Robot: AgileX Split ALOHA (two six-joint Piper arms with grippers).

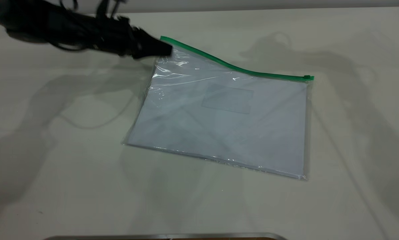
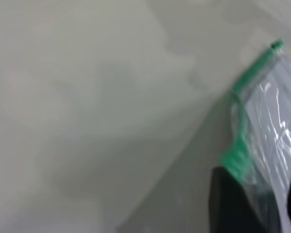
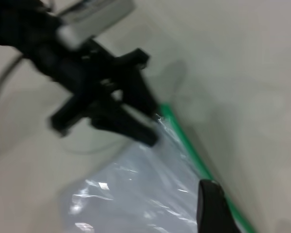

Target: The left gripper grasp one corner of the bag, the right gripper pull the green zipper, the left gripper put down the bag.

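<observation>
Exterior view: large flat clear plastic bag point(image 1: 226, 116) with white paper sheets inside, lying on the pale table point(image 1: 69, 166), most of it flat. Far-left corner of the bag point(image 1: 166, 50) lifted off the table, being released by the black tapered left end effector point(image 1: 167, 50), opening at that clear crinkly plastic corner right where the thin bright green zip strip point(image 1: 233, 66) ends. Strip sloping down from the raised corner to the table along the far long edge. Small green plastic zipper slider point(image 1: 308, 77) sitting at the opposite end of the strip, at the far-right corner. Faint rectangular card pocket point(image 1: 228, 98) visible near the middle of the bag. Right end effector not seen in this view.

Left wrist view: own black finger point(image 2: 233, 199) of the left end effector opening at the corner of the bag point(image 2: 247, 174), green strip point(image 2: 245, 121) running away from it, bent, with the slider point(image 2: 277, 45) at its far end. Crinkled plastic beside the strip.

Right wrist view: left end effector point(image 3: 153, 124) farther off, releasing the raised corner point(image 3: 161, 116); green strip point(image 3: 194, 155) running from there toward a black finger point(image 3: 211, 208) of the right end effector, which hangs well above the bag point(image 3: 136, 194). Cannot tell whether the right end effector is wide or narrow.
</observation>
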